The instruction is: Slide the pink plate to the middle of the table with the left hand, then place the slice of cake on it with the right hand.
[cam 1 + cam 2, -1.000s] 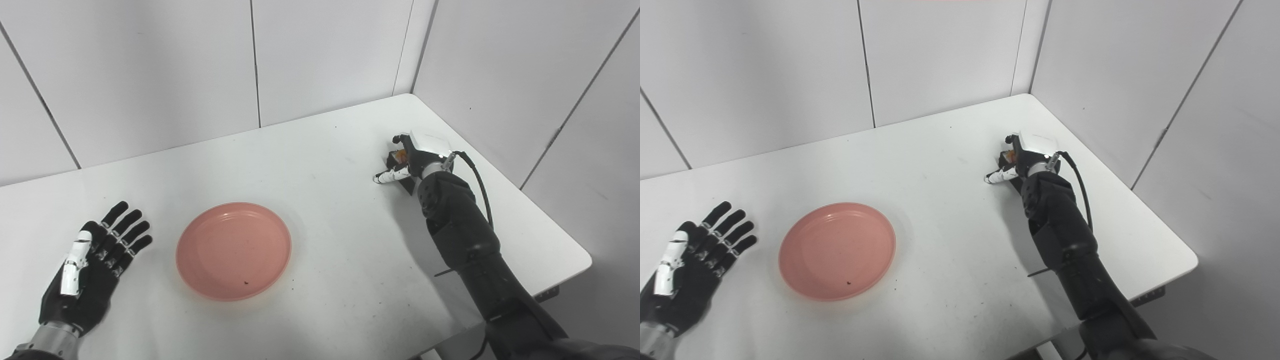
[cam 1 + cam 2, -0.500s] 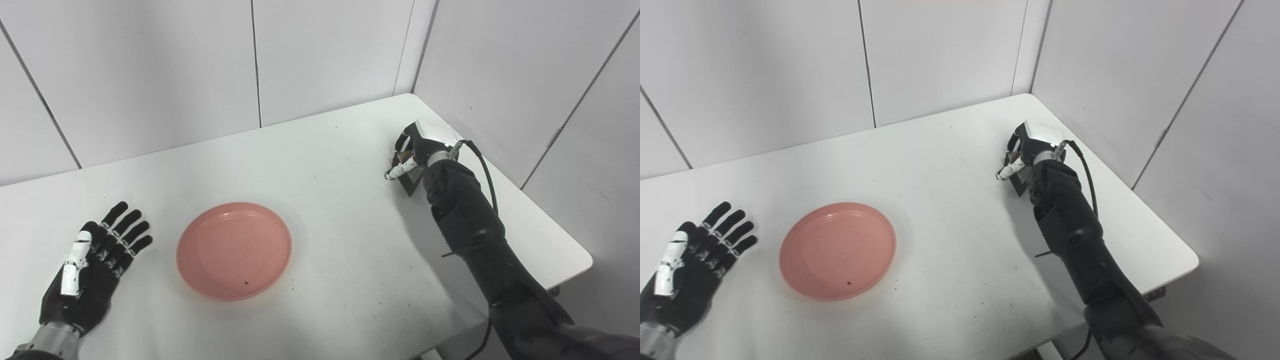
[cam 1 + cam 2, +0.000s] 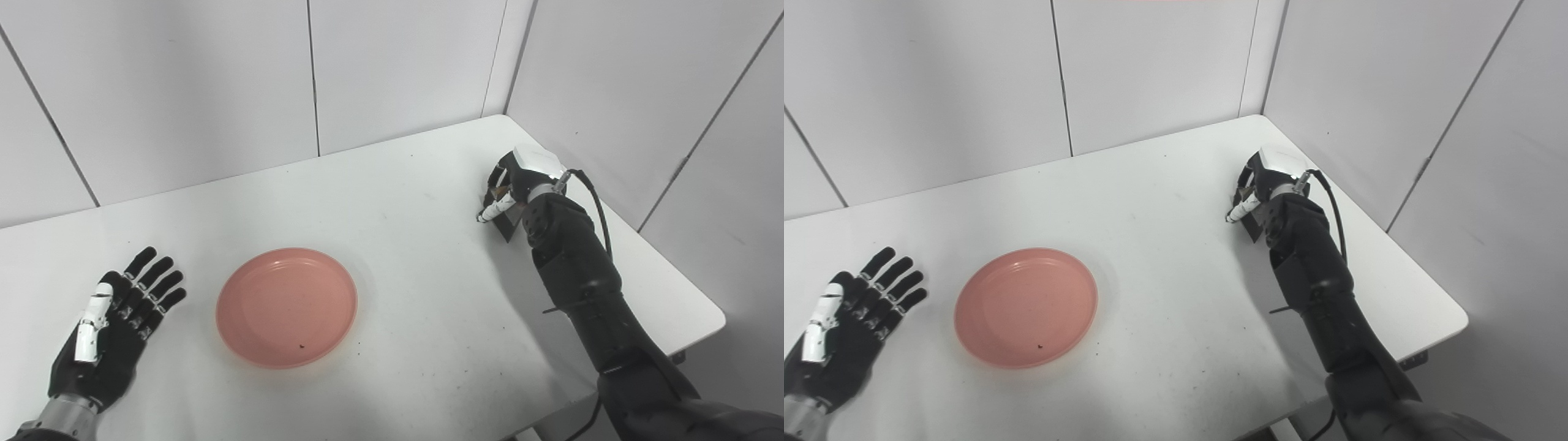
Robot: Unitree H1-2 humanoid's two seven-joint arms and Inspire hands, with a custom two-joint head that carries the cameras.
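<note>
Worktop (image 3: 429,294) fills most of both views, a white surface with rounded corners, scuffed and dotted with small dark specks, closed in by pale wall panels along its far and right edges. Pink plate (image 3: 286,307) lies flat on it, left of centre and nearer the front edge than the far one. It is round and shallow with a raised rim, salmon-pink throughout, and carries one dark crumb near its front rim.

The right arm reaches from the front right corner along the right edge toward the far right corner, a black cable looping beside its wrist. The right hand (image 3: 513,184) sits there, white-backed, with its fingers curled down around the slice of cake (image 3: 506,220). Whether the fingers actually clamp the slice cannot be told, since the hand and forearm cover most of it. What shows of the slice is a dark brown wedge resting on the surface, its point toward the front edge; a white thumb tip lies against its left side.

The left hand (image 3: 110,327) lies near the front left corner, black, fingers spread and holding nothing, close beside the plate but apart from it.
</note>
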